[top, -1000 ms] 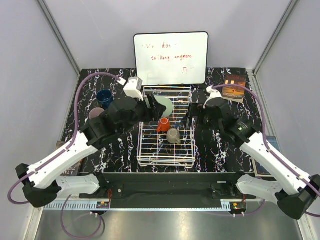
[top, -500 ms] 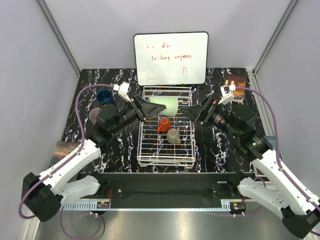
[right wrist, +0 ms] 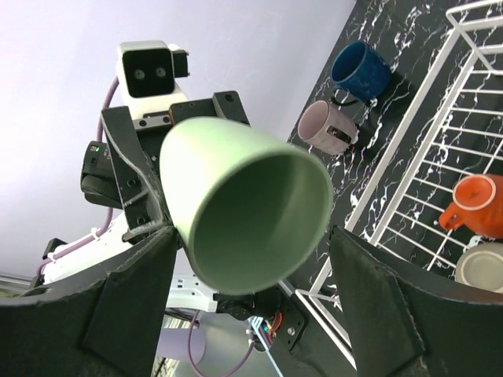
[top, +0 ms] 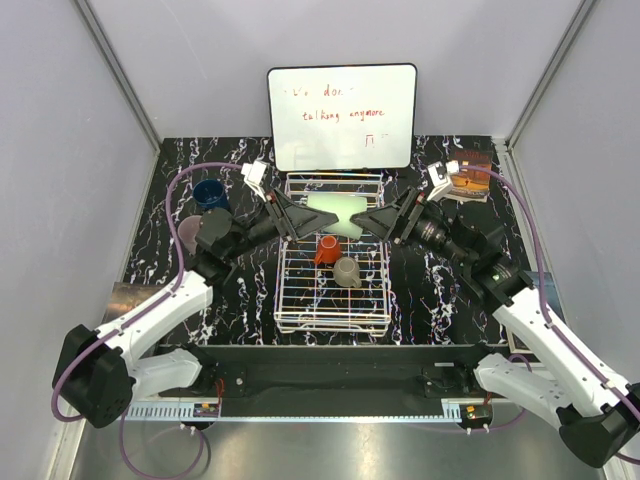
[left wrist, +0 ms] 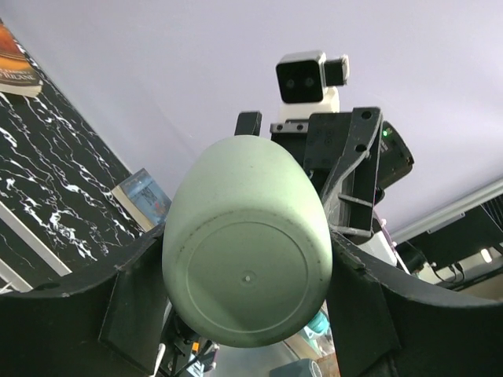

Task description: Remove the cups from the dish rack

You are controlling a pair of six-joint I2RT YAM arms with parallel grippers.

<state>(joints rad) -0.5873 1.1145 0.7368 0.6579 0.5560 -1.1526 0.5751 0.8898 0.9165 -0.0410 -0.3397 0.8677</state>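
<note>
The pale mint green cup [top: 336, 214] hangs on its side above the far end of the white wire dish rack [top: 300, 312]. My left gripper [top: 300, 215] is shut on its base end [left wrist: 247, 275]. My right gripper [top: 376, 222] faces it from the right, open, one finger on either side of the cup's mouth [right wrist: 259, 228] with gaps showing. In the rack lie the orange-red cup [top: 326, 249] and the taupe cup [top: 347, 271]. On the table to the left of the rack stand the dark blue cup [top: 208, 193] and the pink-lilac cup [top: 188, 232].
A whiteboard [top: 342, 116] with red writing stands behind the rack. A book [top: 468, 175] lies at the back right. Grey walls close in on both sides of the black marbled table [top: 430, 290].
My left gripper has lifted the mint cup and turned it sideways toward the right arm. The right gripper has swung in to the cup's mouth, and its jaws have narrowed slightly.
</note>
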